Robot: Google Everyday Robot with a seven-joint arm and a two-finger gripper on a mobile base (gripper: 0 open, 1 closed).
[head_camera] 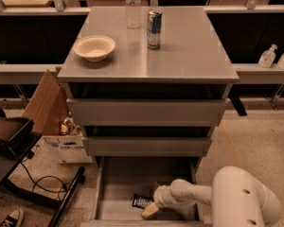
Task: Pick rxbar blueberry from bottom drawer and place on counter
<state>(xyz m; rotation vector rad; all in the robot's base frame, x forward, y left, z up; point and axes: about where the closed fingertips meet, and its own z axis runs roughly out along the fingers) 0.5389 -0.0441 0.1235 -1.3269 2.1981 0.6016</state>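
Observation:
The rxbar blueberry (142, 201), a small dark flat bar with pale print, lies on the floor of the open bottom drawer (116, 188). My gripper (151, 208) reaches into the drawer from the right on a white arm and sits just right of the bar, its pale fingertip (149, 210) beside the bar's near end. The counter (194, 46) is the grey cabinet top above.
On the counter stand a blue-silver can (154, 30), a clear water bottle (133, 6) and a pale bowl (94, 48). Two upper drawers (146, 111) jut out over the bottom drawer. A cardboard box (49, 112) and cables lie on the floor at left.

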